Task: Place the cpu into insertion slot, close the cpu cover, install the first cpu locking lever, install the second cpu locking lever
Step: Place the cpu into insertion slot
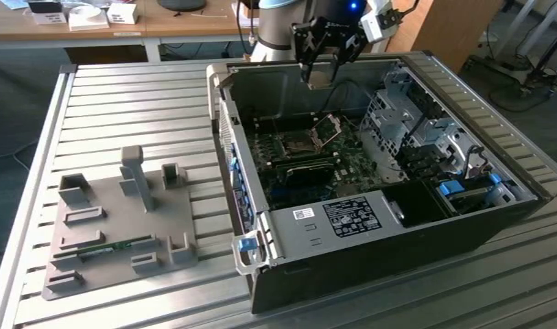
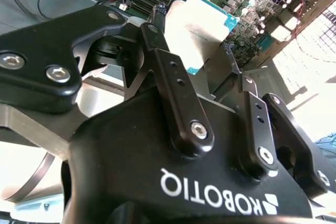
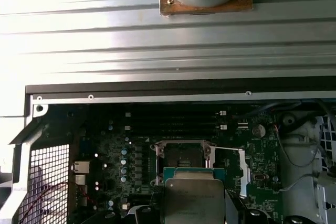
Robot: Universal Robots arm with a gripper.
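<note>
In the exterior view my gripper [image 1: 319,72] hangs above the open black computer case [image 1: 370,253], shut on the cpu [image 1: 321,79]. The cpu [image 2: 197,30] is a flat square chip with a silvery top and a teal edge. It is pinched between the two black fingers [image 2: 176,85] in the second wrist view. Below it on the green motherboard lies the insertion slot [image 1: 300,142], a dark square with a metal rim. The cpu cover [image 1: 329,126] stands tilted open beside it. In the first wrist view the cpu [image 3: 193,199] sits just short of the slot [image 3: 184,156], well above it.
A drive cage [image 1: 416,130] fills the case on the exterior view's right. Long black memory slots [image 3: 173,121] run near the socket. A grey fixture plate [image 1: 123,226] holding a memory stick lies on the slatted metal table [image 1: 132,103] at the exterior view's left.
</note>
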